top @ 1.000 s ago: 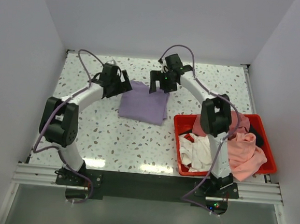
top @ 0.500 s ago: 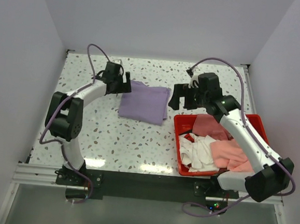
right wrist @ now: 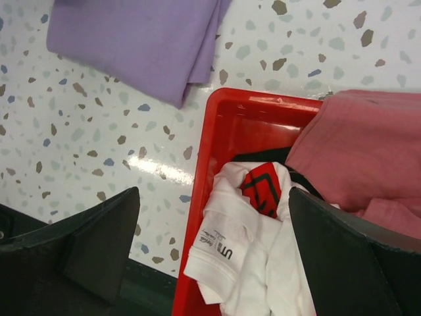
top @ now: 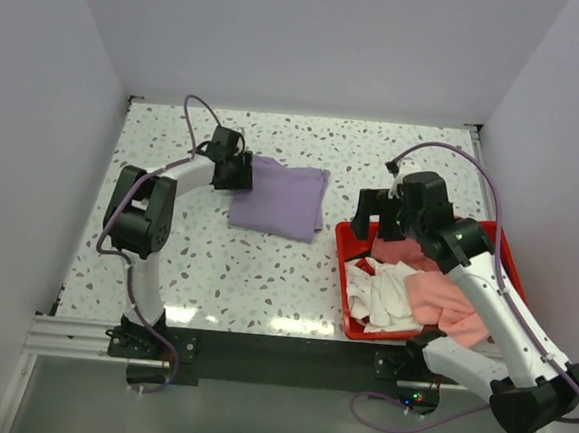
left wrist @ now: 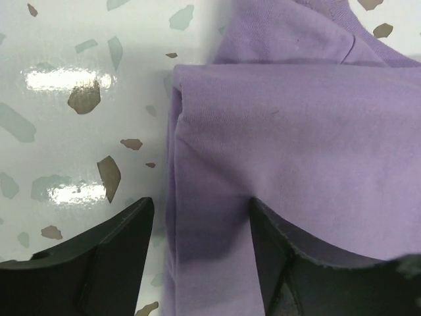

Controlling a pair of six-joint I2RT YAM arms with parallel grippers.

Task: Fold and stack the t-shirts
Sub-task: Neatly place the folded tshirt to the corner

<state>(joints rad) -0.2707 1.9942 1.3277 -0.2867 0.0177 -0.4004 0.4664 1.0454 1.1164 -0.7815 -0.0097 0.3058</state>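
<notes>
A lavender t-shirt (top: 281, 201) (left wrist: 289, 151) (right wrist: 138, 39) lies folded on the speckled table. My left gripper (top: 241, 173) (left wrist: 200, 204) is low at its left edge. The jaws are open and straddle the folded edge, one finger on the table and one over the cloth. White (top: 384, 294) (right wrist: 243, 243), dusty rose (top: 407, 248) (right wrist: 368, 145) and salmon pink (top: 448, 299) t-shirts lie crumpled in the red bin (top: 343, 281) (right wrist: 217, 131). My right gripper (top: 382, 219) (right wrist: 214, 192) hovers wide open above the bin's left rim and the white shirt, holding nothing.
The bin stands at the table's near right. White walls close in the table on the left, back and right. A black rail runs along the near edge by the arm bases.
My left gripper came down onto the lavender shirt's left edge and its jaws narrowed. My right arm swung away from the shirt's far right corner to over the red bin.
</notes>
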